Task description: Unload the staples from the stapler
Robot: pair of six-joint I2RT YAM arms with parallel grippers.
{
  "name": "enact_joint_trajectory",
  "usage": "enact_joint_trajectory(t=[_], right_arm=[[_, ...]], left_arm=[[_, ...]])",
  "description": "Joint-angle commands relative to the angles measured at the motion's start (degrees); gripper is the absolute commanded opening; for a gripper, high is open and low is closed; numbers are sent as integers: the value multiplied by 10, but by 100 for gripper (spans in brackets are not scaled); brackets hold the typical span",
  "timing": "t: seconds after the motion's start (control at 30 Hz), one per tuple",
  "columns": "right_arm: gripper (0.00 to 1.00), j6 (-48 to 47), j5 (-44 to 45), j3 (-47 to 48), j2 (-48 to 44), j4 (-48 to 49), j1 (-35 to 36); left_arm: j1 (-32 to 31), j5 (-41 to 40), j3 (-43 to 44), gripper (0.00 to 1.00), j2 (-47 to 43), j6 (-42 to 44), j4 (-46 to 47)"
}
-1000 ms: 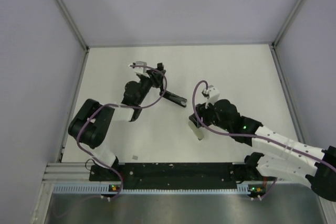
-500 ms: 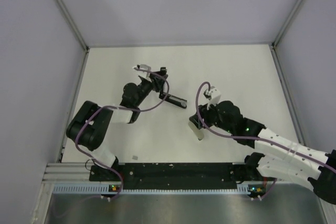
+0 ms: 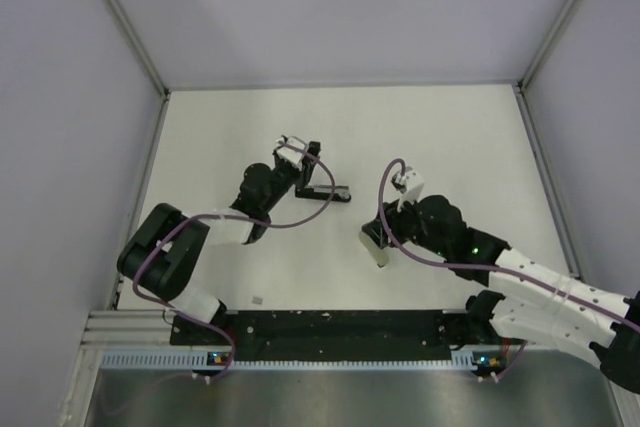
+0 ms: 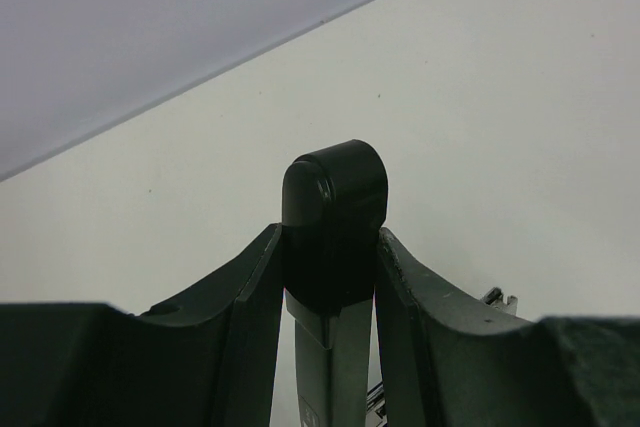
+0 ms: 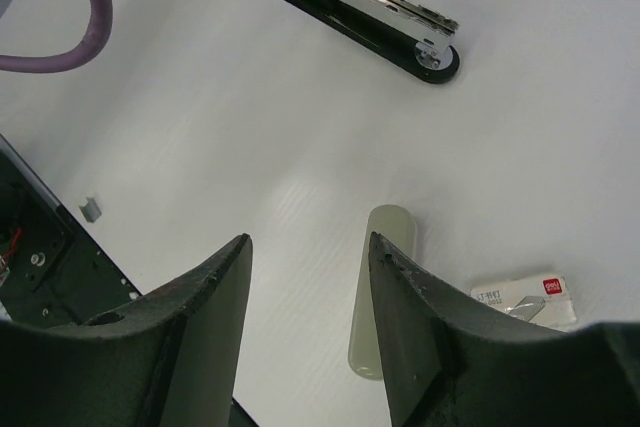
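Now, left side first. Left gripper [image 4: 328, 247] is clenched on the black rounded plastic top cover [image 4: 335, 182] of the small slim black desk stapler [image 5: 365, 12]. Its fingers [image 4: 250, 287] lie flat against both sides of the cover, and the domed end stands up past the fingertips. Judged purpose: the cover is held up off the body so the magazine is exposed and the body stays up off the white table [image 5: 200, 117].

Below that gripper and running off to its right, the stapler's body is held up in the air by its cover, with its silver metal channel [image 5: 385, 2] facing up, uncovered. Whether staples sit in the channel is too small to tell.

Right gripper [image 5: 308, 242] is released, fingers spread, nothing between them. It hangs over the table with the stapler well ahead of it — likely done with the channel.

Directly below it, partly hidden by one finger, lies a pale grey-green oblong bar [image 5: 370, 307], on the table and not gripped. Just right of the bar is a small white packet with a red mark [image 5: 525, 297], lying flat. Off to this gripper's left is the tiny grey strip of staples.

Judgement: the opening step is done, though whether the channel still holds staples can't be made out. The next move is likely to set the stapler down.
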Motion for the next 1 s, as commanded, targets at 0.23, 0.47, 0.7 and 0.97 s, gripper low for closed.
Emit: enact_joint_trajectory(t=[0.23, 0.47, 0.7, 0.97], right_arm=[[50, 3, -10, -4, -15, 22, 0], [50, 3, -13, -8, -18, 19, 0], [50, 10, -13, -20, -18, 21, 0], [51, 17, -14, -32, -21, 23, 0]], left_arm=[[-29, -19, 31, 0, -28, 63, -97], [-55, -42, 39, 0, -15, 63, -118], [-77, -134, 95, 0, 23, 72, -187], [-83, -272, 219, 0, 96, 73, -328]])
